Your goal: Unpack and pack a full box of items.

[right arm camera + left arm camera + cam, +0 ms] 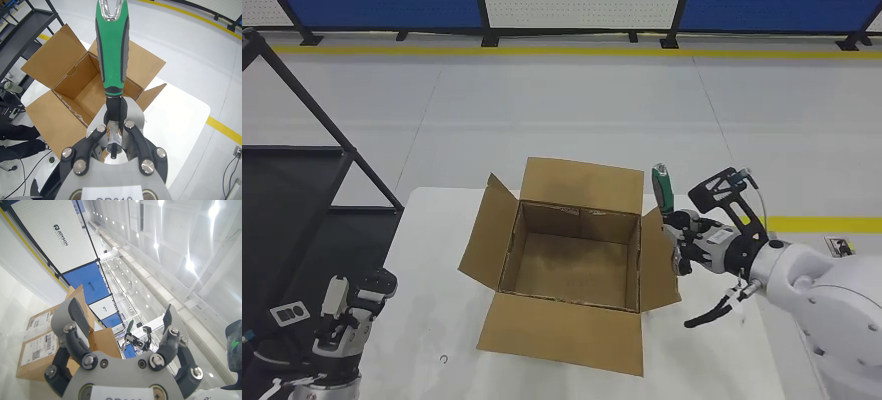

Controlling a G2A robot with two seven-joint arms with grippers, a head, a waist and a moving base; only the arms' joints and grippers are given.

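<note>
An open cardboard box sits in the middle of the white table, flaps spread, its inside bare. My right gripper hangs just beyond the box's right flap, shut on a ratchet wrench with a green and grey handle. In the right wrist view the wrench points away from the fingers over the box. My left gripper is at the table's near left corner, open and holding nothing; in its own view the gripper points upward past the box.
A black metal rack stands left of the table. Yellow floor lines run to the right and behind. A black cable hangs under the right wrist. The table surface right of the box is bare.
</note>
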